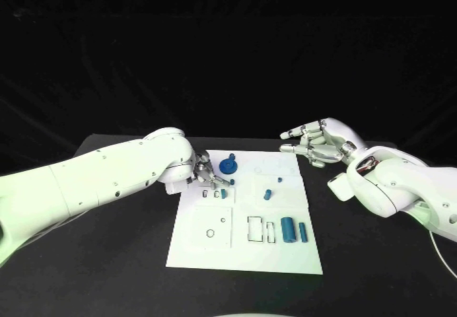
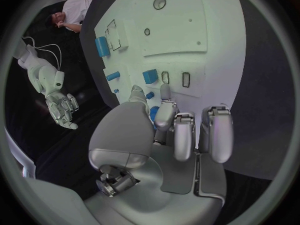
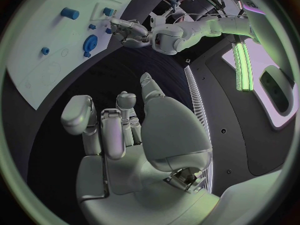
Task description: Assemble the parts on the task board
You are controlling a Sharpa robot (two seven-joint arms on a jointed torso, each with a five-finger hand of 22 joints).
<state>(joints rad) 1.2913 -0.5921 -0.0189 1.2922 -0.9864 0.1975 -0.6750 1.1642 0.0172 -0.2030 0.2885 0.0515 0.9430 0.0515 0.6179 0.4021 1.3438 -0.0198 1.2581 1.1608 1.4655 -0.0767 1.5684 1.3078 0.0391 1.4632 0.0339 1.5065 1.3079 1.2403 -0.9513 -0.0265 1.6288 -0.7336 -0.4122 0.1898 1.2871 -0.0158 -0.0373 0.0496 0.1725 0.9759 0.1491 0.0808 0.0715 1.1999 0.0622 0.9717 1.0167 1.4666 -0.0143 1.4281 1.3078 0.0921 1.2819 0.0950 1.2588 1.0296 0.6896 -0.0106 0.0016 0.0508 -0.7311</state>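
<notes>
Head view: white task board [image 1: 246,254] at the middle of the black table [image 1: 114,264]. Left hand [image 1: 204,173] low over the board's far left part, fingertips down among small blue parts there; whether it pinches one cannot be told. A round blue part [image 1: 228,165] stands just right of that hand; a small blue peg [image 1: 267,194] lies mid-board; two blue cylinders [image 1: 294,232] lie side by side near the right edge, closer in. Right hand [image 1: 318,143] raised beyond the board's far right corner, fingers curled and apart, nothing in them. Left wrist view: left hand's fingertips [image 2: 164,92] sit beside a blue block [image 2: 150,76] and small blue pieces; grasp uncertain. Right wrist view: right hand [image 3: 134,135] empty, fingers loosely bent, above the table off the board.
</notes>
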